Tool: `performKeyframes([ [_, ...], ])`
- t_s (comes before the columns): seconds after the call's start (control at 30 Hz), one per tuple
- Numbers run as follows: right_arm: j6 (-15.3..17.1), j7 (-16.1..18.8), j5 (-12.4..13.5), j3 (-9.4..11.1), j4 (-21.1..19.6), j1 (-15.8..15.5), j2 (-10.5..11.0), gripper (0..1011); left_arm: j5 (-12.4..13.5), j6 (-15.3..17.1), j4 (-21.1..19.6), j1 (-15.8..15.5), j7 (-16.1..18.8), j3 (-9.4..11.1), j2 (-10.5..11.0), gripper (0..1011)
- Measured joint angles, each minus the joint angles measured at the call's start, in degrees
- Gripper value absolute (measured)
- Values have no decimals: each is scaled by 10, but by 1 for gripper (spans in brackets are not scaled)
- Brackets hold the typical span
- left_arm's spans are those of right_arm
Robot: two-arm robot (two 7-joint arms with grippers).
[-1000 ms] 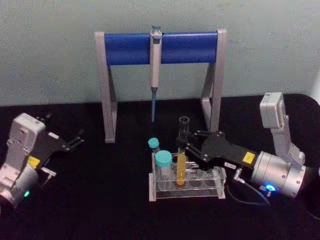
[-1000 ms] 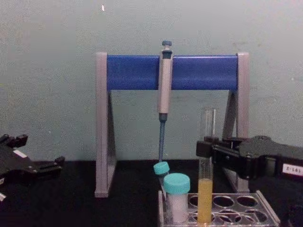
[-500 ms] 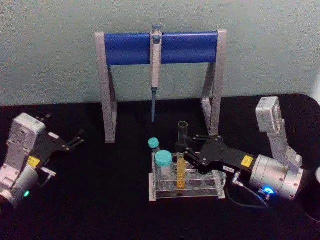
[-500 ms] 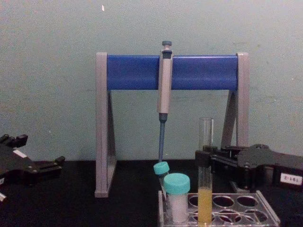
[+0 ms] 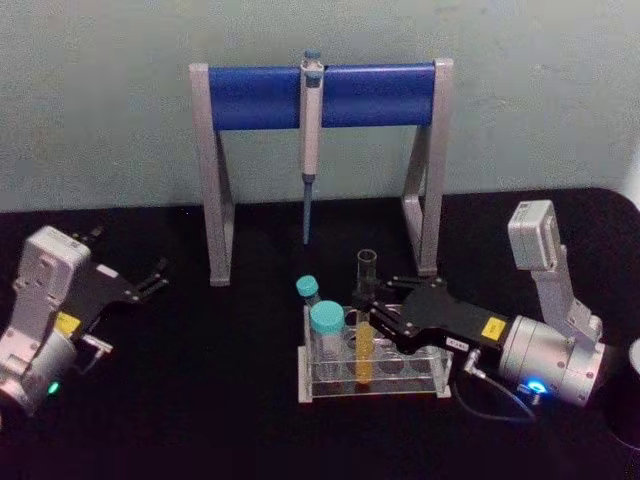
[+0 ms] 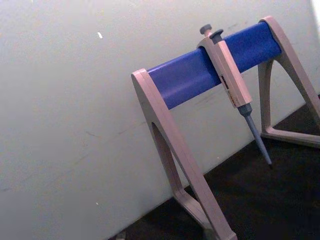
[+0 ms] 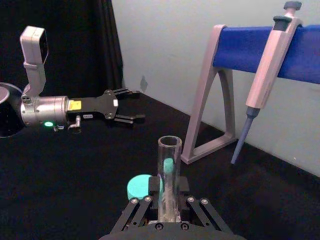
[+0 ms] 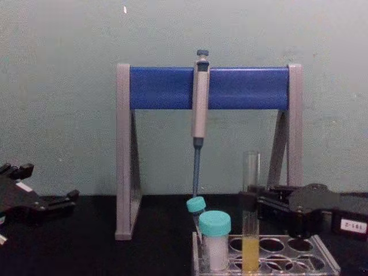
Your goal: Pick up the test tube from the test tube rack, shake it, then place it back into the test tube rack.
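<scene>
The right claw [image 5: 368,312], clamped on the test tube [image 5: 364,330], has sunk it deeper into the rack [image 5: 372,368]; left claw [image 5: 150,281] open, left of the rack.

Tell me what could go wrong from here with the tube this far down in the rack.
1. The right gripper is clamped on the test tube, which stands in a hole of the test tube rack. Opening off-centre could tilt the tube.
2. The gripper sits low over the rack; pressing further could push it against the rack's top.
3. The teal-capped tubes stand close beside the tube; a sideways retreat could clip them.
</scene>
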Motion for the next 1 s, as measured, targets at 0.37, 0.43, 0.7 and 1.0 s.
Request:
performKeyframes([
  [0.37, 3, -2, -2, 0, 6, 0, -4, 229, 0, 0, 0, 0, 0, 0, 0, 1001],
  [0.43, 3, -3, -3, 0, 7, 0, -4, 229, 0, 0, 0, 0, 0, 0, 0, 1001],
  [0.7, 3, -5, -4, 0, 7, 0, -4, 228, 0, 0, 0, 0, 0, 0, 0, 1001],
  [1.0, 4, -5, -4, 0, 6, 0, -4, 229, 0, 0, 0, 0, 0, 0, 0, 1001],
])
